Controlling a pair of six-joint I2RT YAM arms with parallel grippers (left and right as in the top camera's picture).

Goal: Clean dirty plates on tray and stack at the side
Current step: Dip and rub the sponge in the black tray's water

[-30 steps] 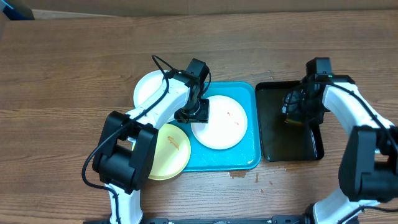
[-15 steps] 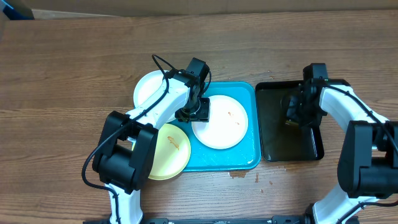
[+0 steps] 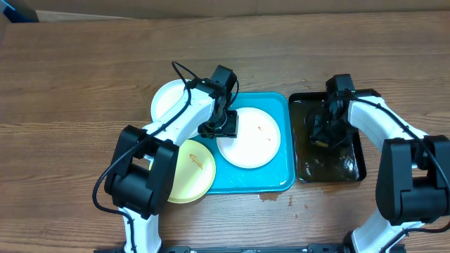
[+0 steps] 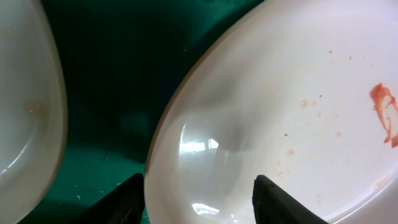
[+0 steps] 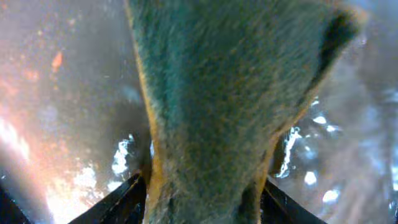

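A white plate (image 3: 252, 140) with small orange smears lies on the turquoise tray (image 3: 281, 179). My left gripper (image 3: 219, 128) is open and straddles this plate's left rim, one finger on the tray and one over the plate. The left wrist view shows the gripper (image 4: 199, 199), the plate (image 4: 298, 112) and the tray (image 4: 112, 74). A second white plate (image 3: 167, 98) overlaps the tray's far left corner. A pale yellow plate (image 3: 188, 172) overlaps its near left edge. My right gripper (image 3: 322, 133) is shut on a sponge (image 5: 217, 93) low in the black tray (image 3: 334, 169).
The black tray holds wet, shiny liquid and stands just right of the turquoise tray. Small spots (image 3: 271, 197) mark the wooden table in front of the tray. A dark box corner (image 3: 14, 10) sits at the far left.
My right gripper has moved left across the black tray with the sponge. The left arm and the plates have not moved.
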